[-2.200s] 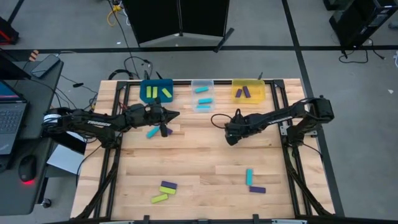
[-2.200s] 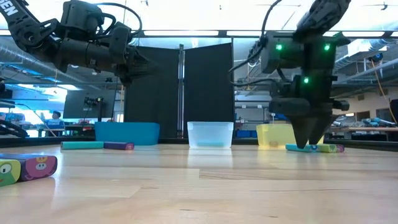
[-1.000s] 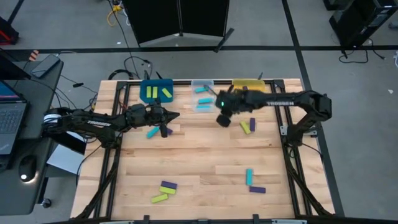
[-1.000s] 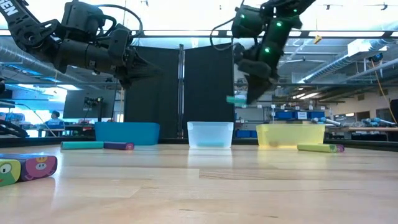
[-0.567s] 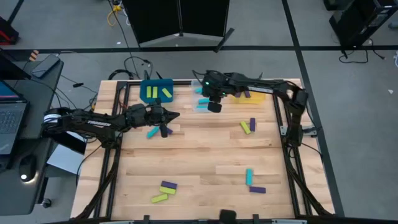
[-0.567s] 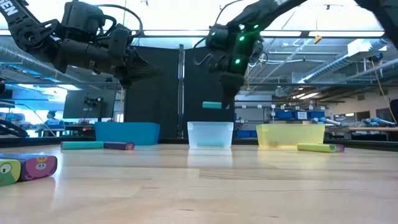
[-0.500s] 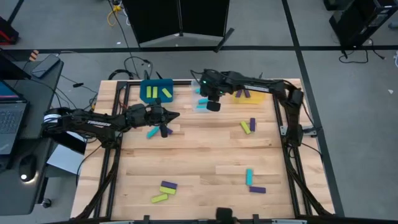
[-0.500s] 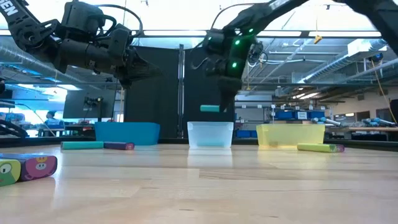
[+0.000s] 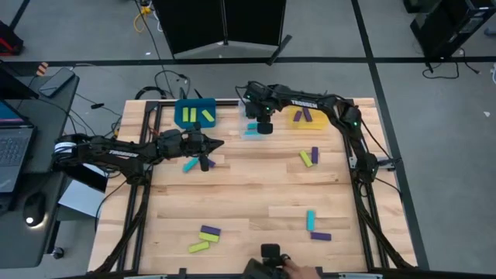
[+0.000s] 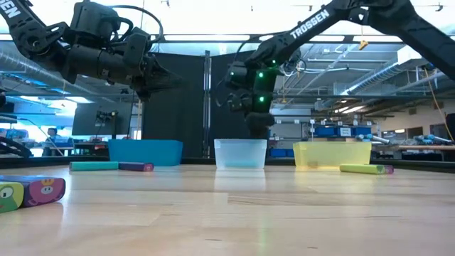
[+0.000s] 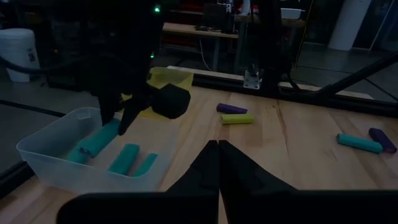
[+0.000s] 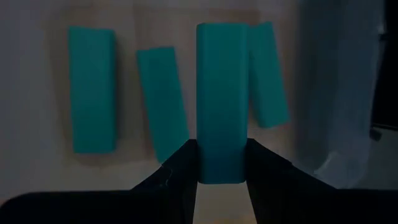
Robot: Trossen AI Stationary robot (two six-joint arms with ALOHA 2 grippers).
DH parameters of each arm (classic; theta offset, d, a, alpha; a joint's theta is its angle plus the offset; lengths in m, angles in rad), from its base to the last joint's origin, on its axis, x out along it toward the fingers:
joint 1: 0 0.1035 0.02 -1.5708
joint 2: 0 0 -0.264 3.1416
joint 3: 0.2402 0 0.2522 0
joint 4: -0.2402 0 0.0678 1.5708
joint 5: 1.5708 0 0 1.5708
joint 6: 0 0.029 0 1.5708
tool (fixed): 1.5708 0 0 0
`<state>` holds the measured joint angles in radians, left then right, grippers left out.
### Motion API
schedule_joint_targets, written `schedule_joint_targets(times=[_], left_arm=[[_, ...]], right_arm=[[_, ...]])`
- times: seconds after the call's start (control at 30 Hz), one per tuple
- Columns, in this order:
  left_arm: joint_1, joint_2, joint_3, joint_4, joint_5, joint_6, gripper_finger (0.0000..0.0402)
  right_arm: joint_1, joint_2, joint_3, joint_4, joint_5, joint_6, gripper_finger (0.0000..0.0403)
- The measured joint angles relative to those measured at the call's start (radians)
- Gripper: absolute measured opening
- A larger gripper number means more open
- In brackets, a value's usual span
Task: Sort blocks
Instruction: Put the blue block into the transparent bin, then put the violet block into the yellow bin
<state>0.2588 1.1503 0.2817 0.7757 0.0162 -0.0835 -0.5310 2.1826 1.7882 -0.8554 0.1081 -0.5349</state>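
Surface: light wooden slatted table top point(image 9: 248, 186) in a black frame, grey floor around it, an open workshop beyond.
Near edge: a lime green bar-shaped block point(image 9: 198, 246) lies touching a purple bar-shaped block point(image 9: 210, 231); toward the right, a cyan bar-shaped block point(image 9: 311, 220) with a second purple block point(image 9: 321, 236) just beside it.
Right middle: a lime green block point(image 9: 307, 159) and a purple block point(image 9: 315, 153) lie side by side, also visible in the left wrist view.
Left middle: a cyan block point(image 9: 189, 166) and a purple block point(image 9: 209, 163) lie below the left gripper.
Left gripper point(image 9: 221, 143): raised above the table, pointing toward the centre; jaws together, holding nothing.
Far row, left: blue square plastic bin point(image 9: 194, 113) containing three lime green blocks.
Far row, centre: clear square plastic bin point(image 11: 43, 155) containing three cyan blocks lying flat.
Far row, right: yellow square plastic bin point(image 9: 310, 112) containing purple blocks.
Right gripper point(image 12: 222, 163): lowered over the clear bin; jaws clamped on one end of a cyan held block point(image 12: 222, 99), which hangs just above the three in the bin.
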Motion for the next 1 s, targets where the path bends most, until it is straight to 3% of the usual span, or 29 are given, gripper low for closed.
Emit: schedule_joint_targets(times=[0.4, 0.67, 1.0], left_arm=[[0.003, 0.000, 0.000, -0.002, 0.000, 0.002, 0.0007], [0.003, 0.000, 0.000, -0.014, -0.002, 0.004, 0.0007], [0.003, 0.000, 0.000, -0.038, -0.005, 0.006, 0.0007]], right_arm=[[-0.017, 0.026, 0.000, 0.021, -0.073, -0.023, 0.0119], [-0.012, 0.026, 0.000, 0.016, -0.078, -0.019, 0.0157], [-0.005, 0.025, 0.036, -0.053, 0.001, -0.017, 0.0160]])
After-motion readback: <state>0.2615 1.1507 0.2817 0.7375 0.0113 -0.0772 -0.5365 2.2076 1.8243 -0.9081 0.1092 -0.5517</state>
